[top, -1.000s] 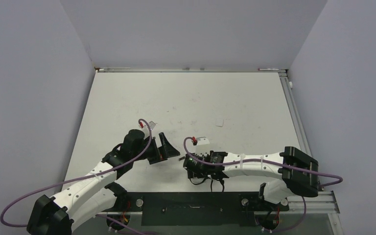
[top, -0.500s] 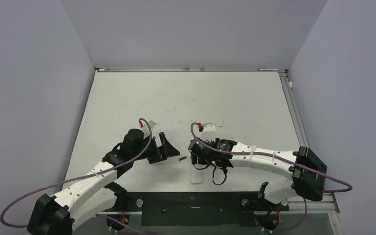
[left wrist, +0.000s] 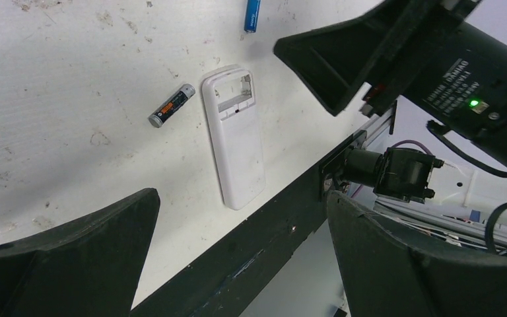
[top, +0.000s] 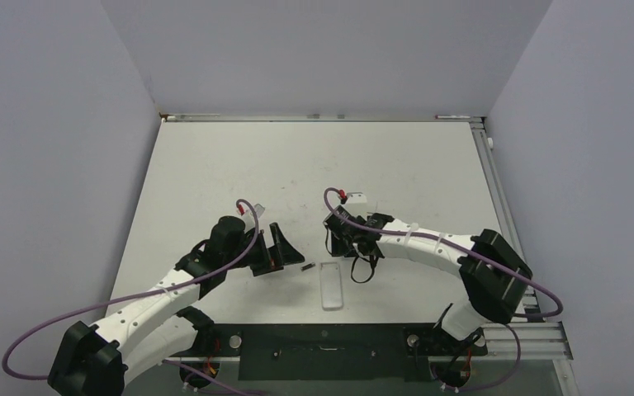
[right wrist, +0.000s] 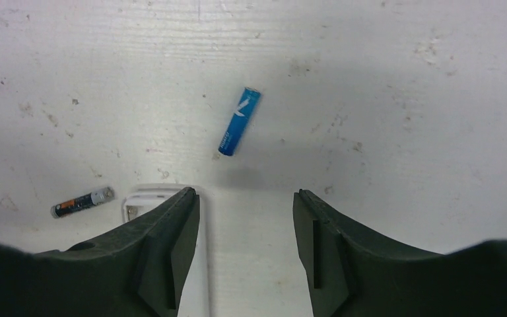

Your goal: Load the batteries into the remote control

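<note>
Pulled right pincer off remote control and forward over table; now hovering with jaws half spread, pinching nothing, blue battery just ahead of fingertips

Left remote flat near front edge, back up, compartment open and empty

Found dark battery just beside compartment end

Kept left pincer spread wide, empty

Means probably: remote placed, picking blue battery next

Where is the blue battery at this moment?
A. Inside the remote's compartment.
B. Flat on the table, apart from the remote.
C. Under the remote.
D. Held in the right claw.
B: the blue battery lies flat on the table, apart from the remote, whose compartment is empty, and the open right claw holds nothing.
</note>
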Available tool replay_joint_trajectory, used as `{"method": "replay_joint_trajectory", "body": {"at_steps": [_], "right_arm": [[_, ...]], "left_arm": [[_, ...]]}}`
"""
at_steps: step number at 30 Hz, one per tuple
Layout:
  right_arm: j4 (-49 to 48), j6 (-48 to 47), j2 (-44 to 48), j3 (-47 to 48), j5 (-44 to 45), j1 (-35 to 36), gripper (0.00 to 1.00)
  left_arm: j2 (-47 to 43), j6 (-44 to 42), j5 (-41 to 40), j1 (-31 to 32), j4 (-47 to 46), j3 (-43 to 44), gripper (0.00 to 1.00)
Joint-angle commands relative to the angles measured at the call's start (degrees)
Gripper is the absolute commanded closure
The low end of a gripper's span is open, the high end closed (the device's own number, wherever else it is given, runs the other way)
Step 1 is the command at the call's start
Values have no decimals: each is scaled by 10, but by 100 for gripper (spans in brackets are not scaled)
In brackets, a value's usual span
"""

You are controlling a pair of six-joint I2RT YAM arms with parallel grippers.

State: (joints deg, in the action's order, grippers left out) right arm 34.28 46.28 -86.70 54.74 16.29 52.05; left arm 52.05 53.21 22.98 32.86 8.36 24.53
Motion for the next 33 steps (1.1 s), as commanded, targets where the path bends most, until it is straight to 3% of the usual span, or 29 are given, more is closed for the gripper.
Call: {"method": "replay_joint_trajectory", "body": {"at_steps": [1, 24, 31, 33], "right_arm": [[-66, -1, -45, 29, -16, -7, 47], [-122, 21, -120, 0, -3, -46, 68], [-109, -8, -108, -20, -14, -39, 91], [-100, -20, -103, -21, -14, -35, 91]], "left_arm": [[4, -13, 14, -4, -32, 19, 4], [8, -12, 26, -7, -39, 11, 4], [16, -10, 30, -8, -49, 4, 4], [21, -8, 33, -8, -56, 3, 4]]}}
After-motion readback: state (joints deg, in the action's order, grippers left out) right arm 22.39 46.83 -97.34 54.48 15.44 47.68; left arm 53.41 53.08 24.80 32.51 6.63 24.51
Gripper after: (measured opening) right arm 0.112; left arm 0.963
